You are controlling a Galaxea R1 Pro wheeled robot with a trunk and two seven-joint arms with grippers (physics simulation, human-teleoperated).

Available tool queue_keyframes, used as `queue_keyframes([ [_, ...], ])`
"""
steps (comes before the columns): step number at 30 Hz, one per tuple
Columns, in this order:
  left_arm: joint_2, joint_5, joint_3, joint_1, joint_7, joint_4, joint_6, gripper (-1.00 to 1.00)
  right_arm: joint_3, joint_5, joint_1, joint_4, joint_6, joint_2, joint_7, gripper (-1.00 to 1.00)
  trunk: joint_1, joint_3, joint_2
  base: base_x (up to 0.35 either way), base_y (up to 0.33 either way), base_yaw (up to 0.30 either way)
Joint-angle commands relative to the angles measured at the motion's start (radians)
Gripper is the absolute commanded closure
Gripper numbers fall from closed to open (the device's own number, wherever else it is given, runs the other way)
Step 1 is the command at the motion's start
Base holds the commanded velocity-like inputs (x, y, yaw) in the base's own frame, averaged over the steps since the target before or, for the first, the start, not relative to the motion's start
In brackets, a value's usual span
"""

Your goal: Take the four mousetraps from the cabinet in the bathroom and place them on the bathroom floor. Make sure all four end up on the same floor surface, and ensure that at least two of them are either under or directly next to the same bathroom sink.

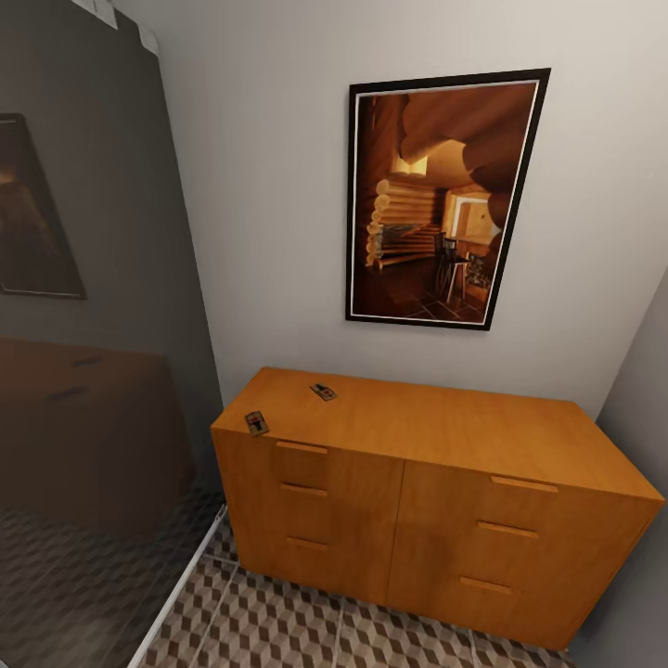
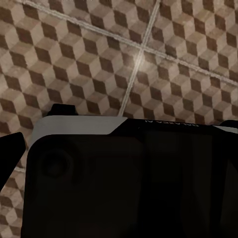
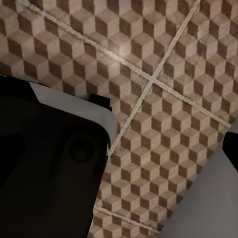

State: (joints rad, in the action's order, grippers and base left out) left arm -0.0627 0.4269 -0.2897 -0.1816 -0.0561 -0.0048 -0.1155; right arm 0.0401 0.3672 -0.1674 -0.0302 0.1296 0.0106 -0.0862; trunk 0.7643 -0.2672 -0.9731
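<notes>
Cube-patterned bathroom floor [image 1: 278,631], then cabinet [image 1: 417,501] bearing two mousetraps [image 1: 257,423] (finger state untellable).

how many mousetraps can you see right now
2, both on the cabinet top at its left end: one mousetrap by the front edge, another further back. Others may be hidden elsewhere.

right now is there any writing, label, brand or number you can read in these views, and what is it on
No text can be read for certain.
A faint line of pale lettering runs along the edge of the dark robot body in the left wrist view: too blurred to read.
The two mousetraps on the cabinet carry small markings: too small to read.
The framed picture shows no lettering.
</notes>
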Motion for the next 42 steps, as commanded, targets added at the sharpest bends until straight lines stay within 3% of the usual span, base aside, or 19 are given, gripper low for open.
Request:
queue_keyframes([
  [1, 0.0, 0.011, -0.008, -0.001, -0.004, 0.002, -0.004, -1.0, 0.004, 0.009, -0.001, -0.003, 0.006, 0.0, -0.004, -1.0, 0.0, -0.001, -0.001, 0.0, 0.0, 0.0],
  [25, 0.001, 0.018, -0.006, -0.001, -0.004, 0.003, 0.004, -1.0, 0.007, 0.004, -0.001, -0.002, 0.0, -0.001, -0.017, -1.0, 0.0, -0.001, -0.001, 0.0, 0.0, 0.0],
  [29, -0.018, 0.003, -0.013, -0.001, 0.018, -0.004, 0.011, -1.0, 0.003, 0.02, -0.002, 0.02, -0.018, -0.026, -0.014, -1.0, 0.0, -0.001, -0.001, 0.0, 0.0, 0.0],
  [31, -0.03, -0.014, -0.02, -0.001, 0.025, -0.013, 0.02, -1.0, 0.003, 0.024, -0.001, 0.078, -0.069, -0.054, -0.015, -1.0, 0.0, -0.001, -0.001, 0.0, 0.0, 0.0],
  [32, -0.035, -0.031, -0.025, -0.003, 0.027, -0.027, 0.034, -1.0, 0.003, 0.032, 0.0, 0.148, -0.129, -0.07, -0.015, -1.0, 0.0, -0.001, -0.001, 0.0, 0.0, 0.0],
  [33, -0.036, -0.06, -0.03, -0.006, 0.029, -0.077, 0.073, -1.0, 0.004, 0.05, 0.0, 0.293, -0.249, -0.088, -0.012, -1.0, 0.0, -0.001, -0.001, 0.0, 0.0, 0.0],
  [34, -0.035, -0.068, -0.031, -0.007, 0.029, -0.103, 0.093, -1.0, 0.003, 0.055, 0.0, 0.348, -0.293, -0.092, -0.01, -1.0, 0.0, -0.001, -0.001, 0.0, 0.0, 0.0],
  [37, -0.023, -0.094, -0.033, -0.008, 0.031, -0.286, 0.245, -1.0, 0.002, 0.064, 0.0, 0.633, -0.5, -0.104, 0.008, -1.0, 0.0, -0.001, -0.001, 0.0, 0.0, 0.0],
  [39, -0.012, -0.099, -0.032, -0.008, 0.031, -0.377, 0.321, -1.0, 0.002, 0.066, 0.0, 0.735, -0.57, -0.107, 0.024, -1.0, 0.0, -0.001, -0.001, 0.0, 0.0, 0.0],
  [40, 0.002, -0.102, -0.03, -0.008, 0.031, -0.476, 0.397, -1.0, 0.002, 0.067, 0.0, 0.824, -0.633, -0.108, 0.045, -1.0, 0.0, -0.001, -0.001, 0.0, 0.0, 0.0],
  [42, 0.018, -0.102, -0.028, -0.008, 0.031, -0.581, 0.47, -1.0, 0.002, 0.068, 0.0, 0.902, -0.69, -0.108, 0.069, -1.0, 0.0, -0.001, -0.001, 0.0, 0.0, 0.0],
])
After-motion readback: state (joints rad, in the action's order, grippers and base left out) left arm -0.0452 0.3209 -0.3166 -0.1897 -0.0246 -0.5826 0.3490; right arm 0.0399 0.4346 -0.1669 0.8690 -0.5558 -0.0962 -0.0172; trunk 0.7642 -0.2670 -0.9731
